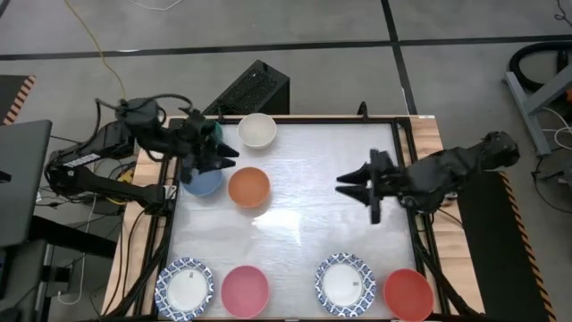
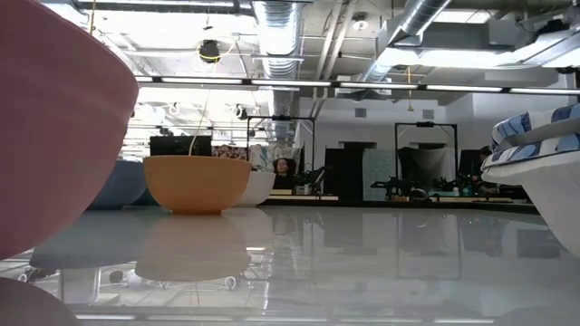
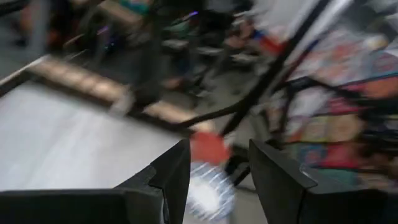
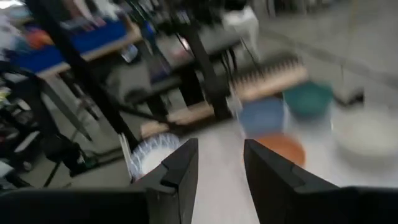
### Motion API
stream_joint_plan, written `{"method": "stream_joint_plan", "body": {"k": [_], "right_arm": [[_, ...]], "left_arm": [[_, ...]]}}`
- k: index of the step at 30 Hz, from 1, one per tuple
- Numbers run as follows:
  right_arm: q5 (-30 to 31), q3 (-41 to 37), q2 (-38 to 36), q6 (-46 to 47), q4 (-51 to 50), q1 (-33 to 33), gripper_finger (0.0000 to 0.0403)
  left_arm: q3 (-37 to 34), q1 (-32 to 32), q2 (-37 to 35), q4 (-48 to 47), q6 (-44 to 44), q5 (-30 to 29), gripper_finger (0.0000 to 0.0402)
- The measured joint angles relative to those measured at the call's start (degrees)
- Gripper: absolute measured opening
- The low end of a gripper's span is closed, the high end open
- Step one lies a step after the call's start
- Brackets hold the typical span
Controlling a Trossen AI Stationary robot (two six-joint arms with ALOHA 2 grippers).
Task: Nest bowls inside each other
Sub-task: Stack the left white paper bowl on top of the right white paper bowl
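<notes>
The left gripper was at the far left part of the table, over the blue bowl, and its two dark fingers stood apart with an empty gap between them, holding nothing. The right gripper was over the bare middle-right part of the table, pointing to the left arm, and its fingers were also parted with nothing between them. The left arm reached in from the left edge, bent over the table frame, and the right arm came in from the right edge and lay almost level across the tabletop. The blue bowl sat just beside an orange bowl, plain and round, which in the low view stood upright with a deep curved wall. A teal bowl was partly hidden under the left arm near the far edge, and a cream-white bowl stood close to it at the far edge. Along the near edge four more bowls stood in a row, as two close pairs: a shallow blue-and-white patterned bowl with a white centre, a pink bowl, a second patterned bowl of the same kind, and a red bowl. No bowl sat inside another one. In the low view the pink bowl filled the left side, very near to the camera.
</notes>
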Motion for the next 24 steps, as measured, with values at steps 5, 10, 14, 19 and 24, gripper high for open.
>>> {"method": "stream_joint_plan", "body": {"k": [5,10,14,19,24], "right_arm": [[0.0,0.0,-3.9,-9.7,4.8,-0.4,0.015],[0.0,0.0,-6.9,-16.0,5.0,-0.4,0.015],[0.0,0.0,-8.6,-18.6,5.1,-1.3,0.015],[0.0,0.0,-9.7,-20.2,3.6,-2.2,0.015],[0.6,0.0,-11.6,-20.3,-0.8,-3.4,0.015]], "left_arm": [[0.0,-0.1,-2.9,5.2,-2.3,-1.1,0.0151],[0.0,-0.1,-7.9,3.0,0.8,-8.6,0.0151],[0.0,-0.1,-11.9,-3.3,3.8,-17.5,0.0151],[0.0,-0.1,-15.5,-13.9,2.2,-25.2,0.0151],[0.0,-0.1,-16.0,-21.9,1.3,-27.9,0.0151]]}}
